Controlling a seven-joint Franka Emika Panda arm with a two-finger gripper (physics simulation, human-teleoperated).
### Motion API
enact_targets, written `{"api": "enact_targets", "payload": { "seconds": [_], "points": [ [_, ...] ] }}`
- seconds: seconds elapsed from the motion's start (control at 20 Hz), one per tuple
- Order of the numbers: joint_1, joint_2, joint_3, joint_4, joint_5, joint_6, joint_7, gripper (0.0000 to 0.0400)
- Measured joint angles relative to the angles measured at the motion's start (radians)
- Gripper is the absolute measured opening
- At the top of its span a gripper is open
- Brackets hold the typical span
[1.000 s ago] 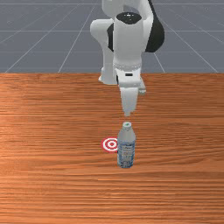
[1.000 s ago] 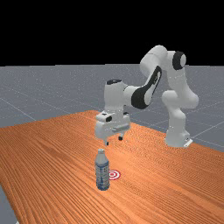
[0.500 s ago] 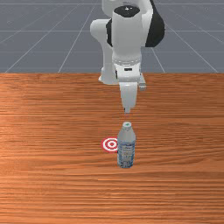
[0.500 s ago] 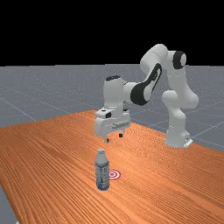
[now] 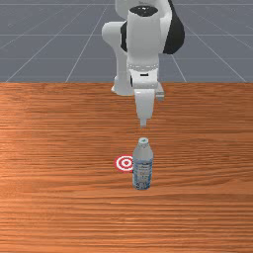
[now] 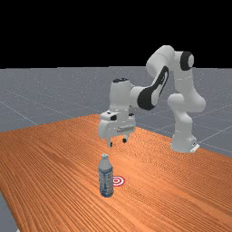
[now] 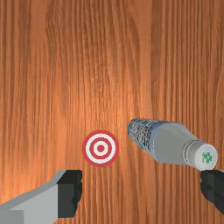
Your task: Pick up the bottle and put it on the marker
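Claw (image 6: 117, 142) is above the tabletop (image 5: 59, 148), nothing held, fingers (image 7: 70, 192) spread wide w/ a gap between. Bottle (image 5: 143, 168) stands upright on the wood, just beside the red-and-white marker (image 7: 100, 148), base apart from the rings. Step in hand, my read: line up over the bottle, then go down for the grasp.

Alignment first. Wrist view has the cap (image 7: 201, 156) out by one finger, not mid-gap, so a straight drop now prob. lands that finger on or by the cap & tips the bottle. Slide the claw toward the front view's camera, i.e. the far view's left, until the bottle sits centred betw. the fingers. Side-to-side in the front view looks approx. OK; keep that, w/ only a small trim if req'd.

Then lower straight & slow, wrist vertical, equal clearance both sides. Go past the cap & sloping shoulder: grip there may slip. Aim for the upper body, where the sides run straighter. Close evenly so neither finger shoves it; check it's firm b4 lifting.

Lift need only be small, b/c the marker's so near. Keep bottle upright, centre base over the rings, set down gently, then open.
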Motion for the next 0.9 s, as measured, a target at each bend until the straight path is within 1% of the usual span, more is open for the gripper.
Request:
{"api": "enact_targets", "payload": {
  "seconds": [0.05,0.2,0.25,0.3,0.35,0.45,0.55,0.6,0.75,0.8,0.9],
  "points": [
    [-0.013,0.022,0.015,0.061,0.0,-0.103,-0.096,0.04],
    [-0.006,0.016,0.014,0.068,0.0,-0.111,-0.071,0.04],
    [0.049,0.037,-0.032,0.106,-0.127,-0.149,0.077,0.04],
    [0.066,0.064,-0.045,0.148,-0.163,-0.175,0.098,0.04],
    [0.073,0.092,-0.051,0.193,-0.172,-0.193,0.1,0.04],
    [0.073,0.152,-0.052,0.288,-0.16,-0.22,0.086,0.04],
    [0.025,0.175,-0.008,0.321,-0.057,-0.206,-0.005,0.04],
    [0.037,0.183,-0.02,0.334,-0.075,-0.215,0.029,0.04],
    [0.041,0.203,-0.024,0.366,-0.084,-0.228,0.033,0.04],
    [0.05,0.227,-0.033,0.408,-0.102,-0.248,0.043,0.04],
    [0.053,0.28,-0.036,0.496,-0.106,-0.283,0.041,0.04]
  ]
}}
